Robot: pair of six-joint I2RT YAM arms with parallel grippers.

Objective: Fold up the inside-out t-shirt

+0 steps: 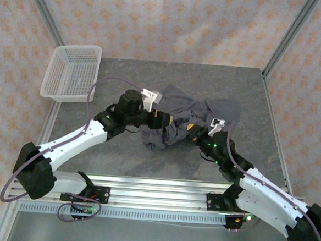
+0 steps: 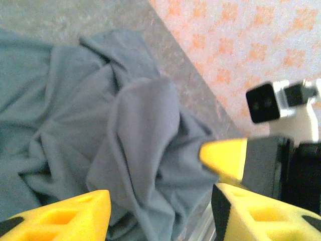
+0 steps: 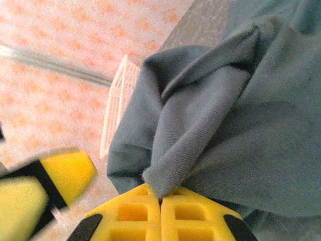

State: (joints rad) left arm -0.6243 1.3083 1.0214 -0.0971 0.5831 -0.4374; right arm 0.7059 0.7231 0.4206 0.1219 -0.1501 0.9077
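T-shirt: the t-shirt (image 1: 177, 124) lies bunched in a heap on the middle of the table (image 1: 119, 162), between both arms
Long axis: in the top view the heap runs roughly from near-left to far-right; collar and hem cannot be told apart
Right gripper: the right gripper (image 3: 160, 200) has its jaws together, pinching a thin ridge of cloth at the very tips
Left gripper: the left gripper (image 2: 160, 213) has its jaws apart over the folds, holding nothing
Risk, slip: so shallow a pinch may pull free on a lift
Risk, bunching: lifted by one arm, the heap would probably hang twisted
Risk, contact: the grippers sit near each other and might knock
Basket: the basket (image 1: 70, 73) stands well apart at far left
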